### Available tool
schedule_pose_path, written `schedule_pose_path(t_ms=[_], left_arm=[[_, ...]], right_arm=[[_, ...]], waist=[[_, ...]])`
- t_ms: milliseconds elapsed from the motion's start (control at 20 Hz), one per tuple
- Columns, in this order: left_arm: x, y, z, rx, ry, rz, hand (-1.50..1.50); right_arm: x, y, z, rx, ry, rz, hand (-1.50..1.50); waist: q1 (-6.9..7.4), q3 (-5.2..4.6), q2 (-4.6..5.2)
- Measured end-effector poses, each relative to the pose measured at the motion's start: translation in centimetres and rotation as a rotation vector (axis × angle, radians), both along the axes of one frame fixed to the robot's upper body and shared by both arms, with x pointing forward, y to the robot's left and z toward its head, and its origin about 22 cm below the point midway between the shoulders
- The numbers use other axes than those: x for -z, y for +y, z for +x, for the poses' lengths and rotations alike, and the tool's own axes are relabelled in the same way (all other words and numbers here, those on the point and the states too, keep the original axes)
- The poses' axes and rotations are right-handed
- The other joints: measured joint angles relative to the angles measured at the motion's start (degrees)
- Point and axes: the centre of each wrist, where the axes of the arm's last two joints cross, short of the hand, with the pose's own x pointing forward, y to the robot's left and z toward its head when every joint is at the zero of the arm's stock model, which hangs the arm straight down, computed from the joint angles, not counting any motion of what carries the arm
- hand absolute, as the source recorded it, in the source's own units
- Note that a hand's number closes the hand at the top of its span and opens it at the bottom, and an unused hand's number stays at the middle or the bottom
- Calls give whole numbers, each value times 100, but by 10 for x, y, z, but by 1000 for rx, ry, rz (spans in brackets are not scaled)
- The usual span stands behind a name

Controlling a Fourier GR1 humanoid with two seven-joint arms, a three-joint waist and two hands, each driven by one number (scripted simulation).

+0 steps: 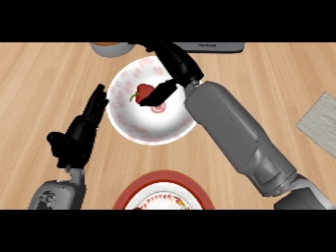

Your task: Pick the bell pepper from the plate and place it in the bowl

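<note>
While the R forearm is slanting in across the counter from the lower right, the right hand is hovering over the far rim of the bowl, w/ a black part of it dipping against the bell pepper. It's not gripping the pepper. The pepper is sitting inside the bowl, in its far half.

The left hand is resting just beside the bowl's left rim, fingers straight & wide, holding nothing.

The red-rimmed plate is lying at the bottom edge, near the bowl w/ a strip of bare wood btwn them.

Along the top edge a grey appliance & a second dish are sitting partly cut off, just beyond the bowl. A grey mat is running off the right edge. Open wood is spreading wide at far left, & btwn forearm & mat.
</note>
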Motion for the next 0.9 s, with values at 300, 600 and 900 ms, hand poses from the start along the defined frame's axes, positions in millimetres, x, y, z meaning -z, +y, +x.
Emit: schedule_pose_path(t_ms=[300,600,900], left_arm=[[5,11,2,-10,5,-1,0],[4,17,-5,-27,7,-5,0],[1,16,-2,-26,6,-5,0]], right_arm=[[-14,-13,7,27,35,165,-150],[-18,-56,16,35,136,274,-150],[-18,-104,20,-15,210,343,-150]], waist=[[-105,-1,-24],[-143,0,-42],[-162,0,-42]])
